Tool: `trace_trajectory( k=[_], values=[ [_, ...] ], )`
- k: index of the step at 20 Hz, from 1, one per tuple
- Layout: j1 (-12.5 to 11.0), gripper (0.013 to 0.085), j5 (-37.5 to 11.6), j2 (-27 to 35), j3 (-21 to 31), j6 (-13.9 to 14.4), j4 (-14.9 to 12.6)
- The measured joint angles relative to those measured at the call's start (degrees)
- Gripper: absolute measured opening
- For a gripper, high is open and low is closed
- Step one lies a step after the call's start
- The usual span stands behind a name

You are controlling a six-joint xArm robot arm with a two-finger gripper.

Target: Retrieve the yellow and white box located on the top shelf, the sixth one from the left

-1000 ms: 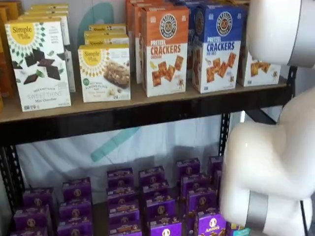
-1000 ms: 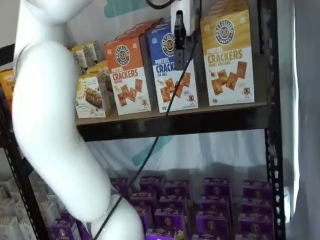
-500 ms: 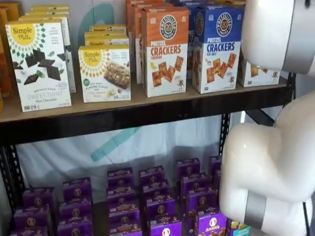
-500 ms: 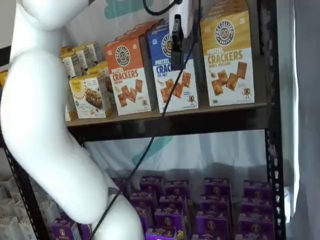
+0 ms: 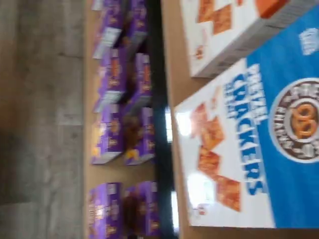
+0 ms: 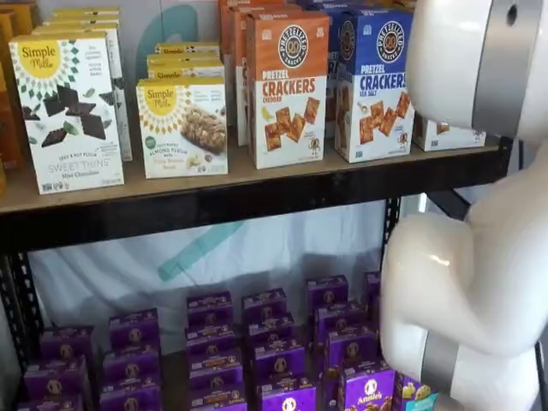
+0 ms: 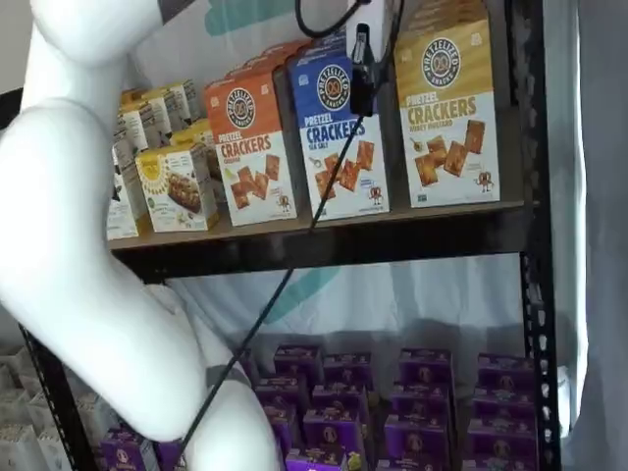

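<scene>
Your gripper (image 7: 361, 74) hangs at the upper edge of a shelf view, before the blue Pretzel Crackers box (image 7: 340, 137); only dark fingers show side-on, so you cannot tell their spacing, and nothing is held. The yellow and white box (image 7: 448, 110), reading "CRACKERS", stands upright just right of it on the top shelf (image 7: 343, 235), beside the rack post (image 7: 525, 147).

Glossy cardboard blue box (image 5: 259, 149), matt tan shelf board (image 6: 214, 184), black metal frame (image 7: 530, 294)
</scene>
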Motion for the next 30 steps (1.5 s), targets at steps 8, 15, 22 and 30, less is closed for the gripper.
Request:
trace_trajectory(
  k=[8, 15, 22, 30],
  values=[
    [-2.59, 0.085, -2.83, 2.91, -1.71, -0.46, 6.46],
    [-3.06, 0.085, 0.47, 9.79, -10.42, 1.04, 7.13],
    [-1.56, 0.085, -4.2, 9.73, -9.26, 1.71, 8.86],
    [1.99, 0.085, -3.34, 14.44, -14.66, 4.43, 6.17]
  ],
)
